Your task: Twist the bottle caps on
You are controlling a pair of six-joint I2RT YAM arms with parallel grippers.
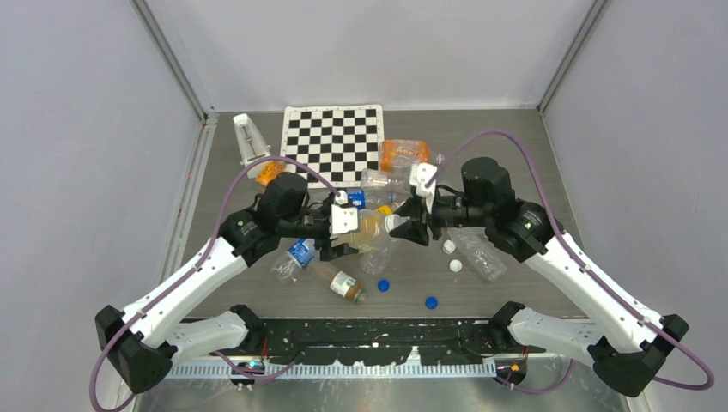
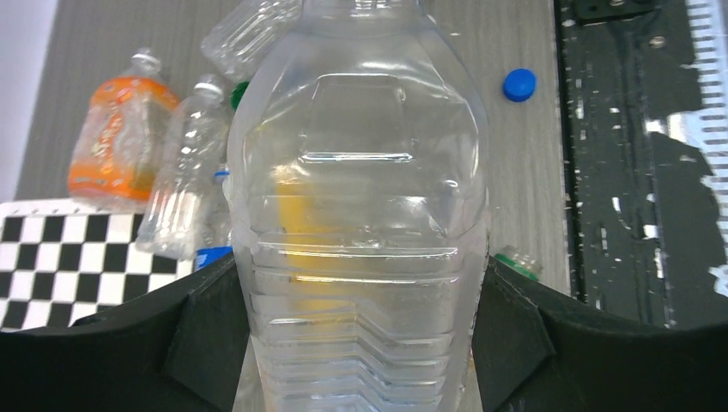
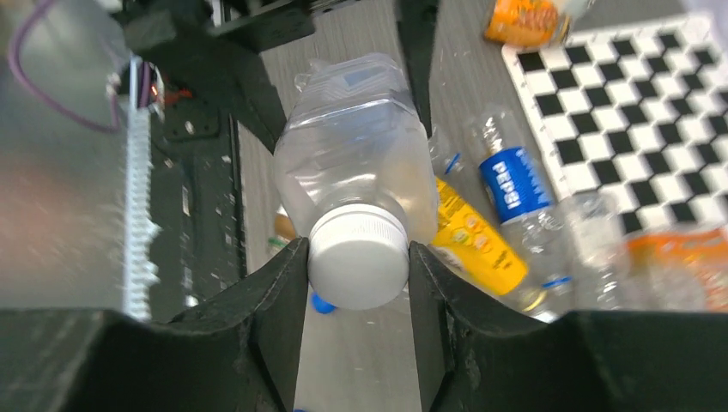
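My left gripper [image 1: 354,233] is shut on a clear plastic bottle [image 2: 360,215] and holds it above the table, neck pointing right; the bottle also shows in the top view [image 1: 371,230]. My right gripper [image 3: 357,283] is shut on the white cap [image 3: 358,268] that sits on this bottle's neck; in the top view the right gripper [image 1: 410,227] meets the bottle's mouth. Loose caps lie on the table: two blue caps [image 1: 383,285] [image 1: 431,302] and two white caps [image 1: 449,246] [image 1: 456,265]. One blue cap [image 2: 519,84] shows in the left wrist view.
Several bottles lie around: an orange one [image 1: 403,154], a Pepsi one [image 3: 512,189], a yellow-labelled one [image 3: 474,249], a brown-liquid one [image 1: 337,280], a clear one [image 1: 479,253]. A checkerboard [image 1: 333,142] lies at the back. A black rail [image 1: 378,330] runs along the near edge.
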